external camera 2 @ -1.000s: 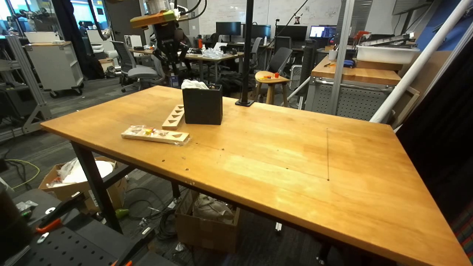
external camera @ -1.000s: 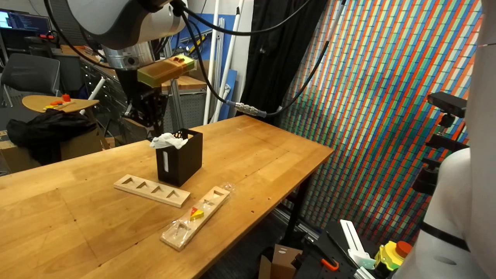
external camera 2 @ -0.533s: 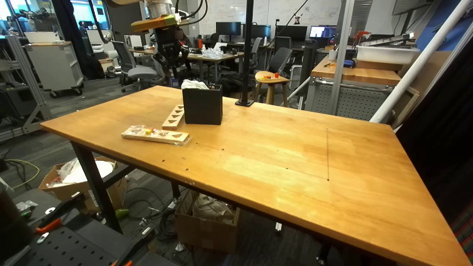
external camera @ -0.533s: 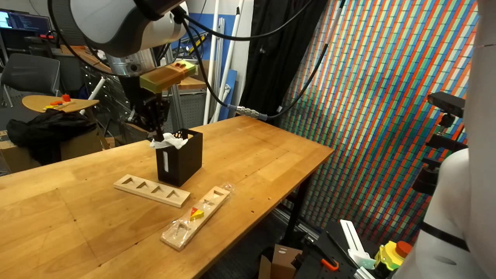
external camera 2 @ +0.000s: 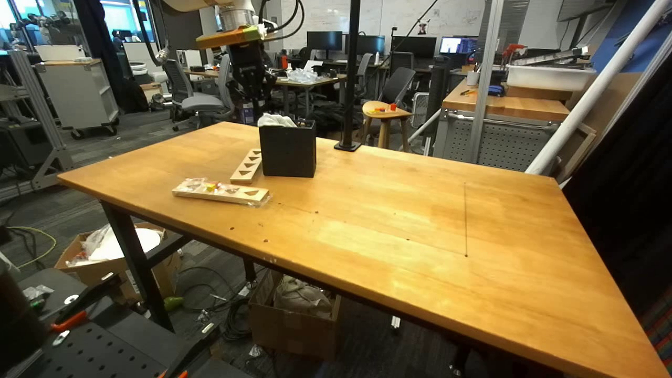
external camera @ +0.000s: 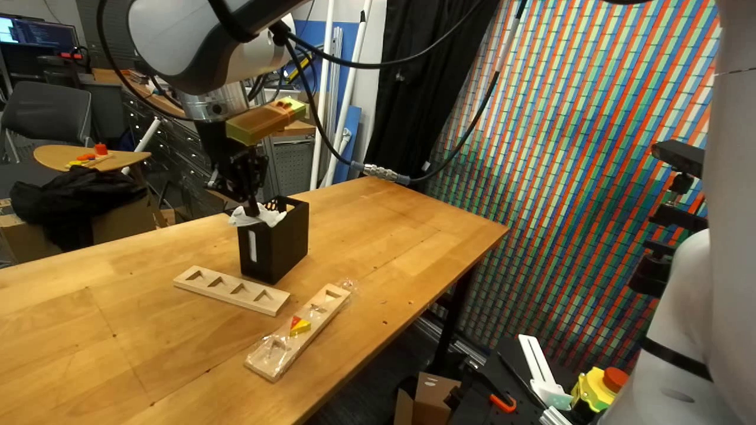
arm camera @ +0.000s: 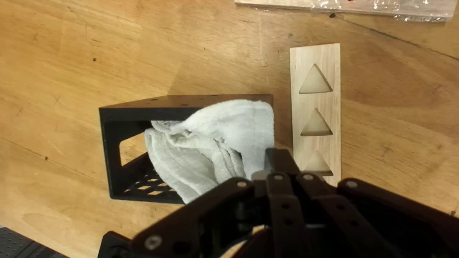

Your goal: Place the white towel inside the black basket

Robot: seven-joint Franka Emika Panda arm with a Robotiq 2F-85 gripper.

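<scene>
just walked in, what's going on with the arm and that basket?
A robot arm is at work on the white towel and the black basket. The towel is bunched in the basket's mouth, with a fold lying over the rim at one end. The tool is shut, its tip at that end; whether it touches the towel I can't tell. A bare wooden board and a plastic-wrapped board lie nearby on the table.

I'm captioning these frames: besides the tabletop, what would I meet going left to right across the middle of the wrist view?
The black basket, the white towel, the pale wooden block with triangular recesses.
</scene>
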